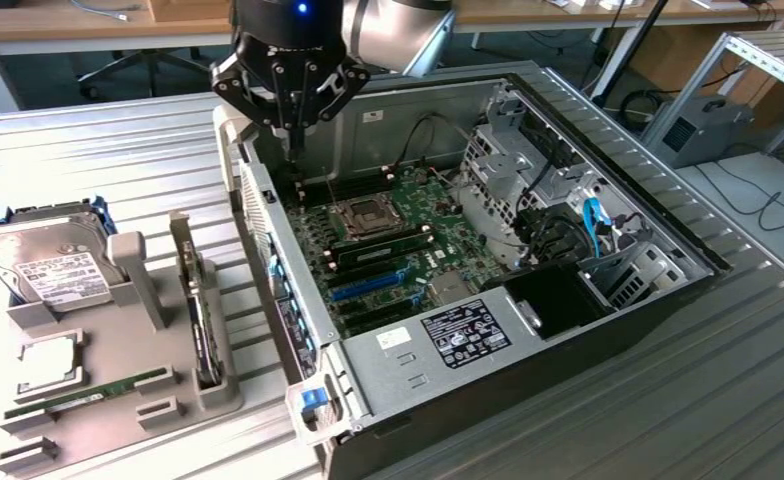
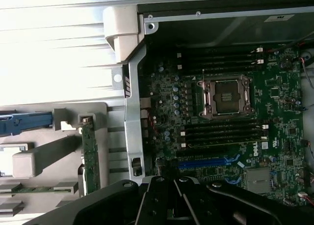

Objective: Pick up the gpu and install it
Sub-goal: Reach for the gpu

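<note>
End effector (image 1: 292, 152), clenched on nothing, hangs over the tabletop (image 1: 99, 160) at the far corner of the open computer case (image 1: 632, 290), above the motherboard (image 1: 406, 250); well apart, beside the case, the grey holder (image 1: 112, 400) keeps the gpu (image 1: 203, 320) upright on edge in a slot.

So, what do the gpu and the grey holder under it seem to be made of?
The gpu: likely circuit-board laminate, green with small parts in the wrist view; its pale end strip looks like bare metal. The holder: probably matte plastic, given its even dull grey and blocky shapes.
</note>
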`<action>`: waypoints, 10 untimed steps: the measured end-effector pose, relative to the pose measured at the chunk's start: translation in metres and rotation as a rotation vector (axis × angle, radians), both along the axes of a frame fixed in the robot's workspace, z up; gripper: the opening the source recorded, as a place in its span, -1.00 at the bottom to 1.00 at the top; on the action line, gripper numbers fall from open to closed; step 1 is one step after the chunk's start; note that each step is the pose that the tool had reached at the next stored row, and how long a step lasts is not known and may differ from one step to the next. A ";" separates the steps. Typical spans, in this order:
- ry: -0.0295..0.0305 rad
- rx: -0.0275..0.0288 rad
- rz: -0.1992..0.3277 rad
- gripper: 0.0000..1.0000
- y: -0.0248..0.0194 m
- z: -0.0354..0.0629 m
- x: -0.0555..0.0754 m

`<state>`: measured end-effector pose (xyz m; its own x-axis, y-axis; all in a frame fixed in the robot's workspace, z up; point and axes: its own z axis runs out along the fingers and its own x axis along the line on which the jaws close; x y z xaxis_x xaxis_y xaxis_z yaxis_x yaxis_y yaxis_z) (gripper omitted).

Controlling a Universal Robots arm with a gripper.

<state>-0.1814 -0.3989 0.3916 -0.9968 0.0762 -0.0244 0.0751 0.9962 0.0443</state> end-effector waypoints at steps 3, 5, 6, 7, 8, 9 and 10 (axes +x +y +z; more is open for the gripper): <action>0.0000 0.0000 0.000 -0.79 0.0000 -0.0001 -0.001; 0.0000 0.0000 0.000 -0.79 0.0000 -0.0001 -0.002; 0.0000 0.0000 0.000 -0.79 0.0000 -0.0001 -0.002; 0.0000 0.0000 0.000 -0.79 0.0000 -0.0001 -0.003; 0.0000 0.0000 0.000 -0.79 0.0000 -0.0001 -0.003; 0.0000 0.0000 0.000 -0.79 0.0000 -0.0001 -0.003; -0.0001 0.0000 0.000 -0.79 0.0000 -0.0001 -0.004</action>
